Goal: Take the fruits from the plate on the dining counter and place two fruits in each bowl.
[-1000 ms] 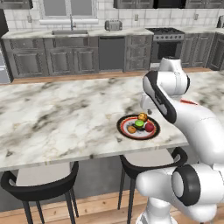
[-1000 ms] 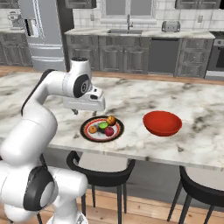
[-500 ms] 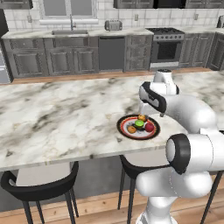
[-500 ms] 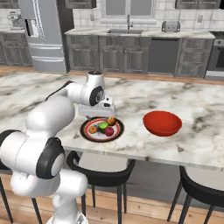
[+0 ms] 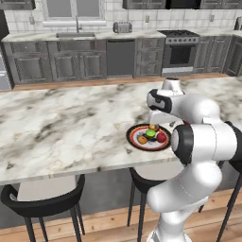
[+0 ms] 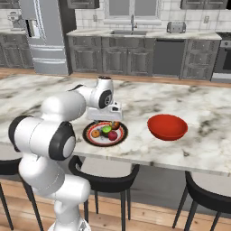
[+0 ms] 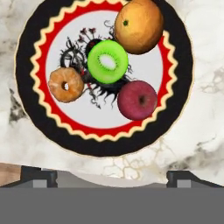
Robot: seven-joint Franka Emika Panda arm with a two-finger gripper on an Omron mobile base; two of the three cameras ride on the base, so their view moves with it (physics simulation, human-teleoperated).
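Observation:
The plate (image 7: 105, 144) with black rim and red ring lies on the dining counter (image 5: 61, 132), near its front edge. On it sit four fruits: a large orange (image 7: 138, 25), a green one (image 7: 107, 61), a dark red one (image 7: 137, 99) and a small orange one (image 7: 65, 85). My gripper (image 7: 111, 177) hangs straight above the plate (image 6: 104, 134), open, with both fingertips (image 7: 39, 176) wide apart and nothing between them. It touches no fruit. The red bowl (image 6: 167, 127) stands on the counter to the plate's right.
Black stools (image 5: 42, 201) (image 6: 103, 173) stand under the counter's front edge. Bare marble stretches left of the plate (image 5: 149, 137). Dark grey cabinets (image 5: 75, 66), a sink and a stove line the far wall. My own arm (image 5: 198, 142) blocks the counter's right part in the left base view.
The arm has folded and the hand has come down closer over the plate. The jaws stay wide apart. The fruits and the red bowl have not moved.

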